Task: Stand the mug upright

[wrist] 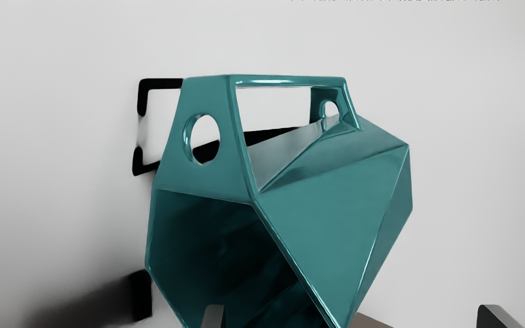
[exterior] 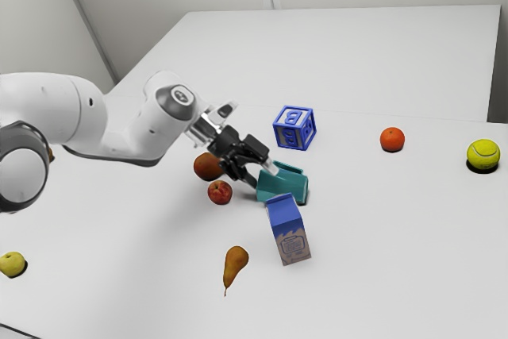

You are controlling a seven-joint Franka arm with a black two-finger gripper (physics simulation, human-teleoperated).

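The teal mug [exterior: 283, 186] lies on its side on the table, between the blue letter block and the blue-topped carton. In the exterior view the gripper [exterior: 264, 176] is at the mug's end on the exterior view's left, angled downward. The wrist view has the faceted mug [wrist: 321, 218] with its dark mouth toward my hand and its handle standing out from its side. The gripper [wrist: 354, 316] is open there, one fingertip in front of the mouth and the other out past the mug's outer wall. Whether either finger touches the mug cannot be told.
Close by are the carton [exterior: 288, 229], the letter block [exterior: 294, 128], a red apple [exterior: 220, 192] and a brownish round fruit [exterior: 208, 167]. A pear [exterior: 235, 266] lies nearer the camera. An orange [exterior: 392, 139] and tennis ball [exterior: 483, 154] are toward the exterior view's right.
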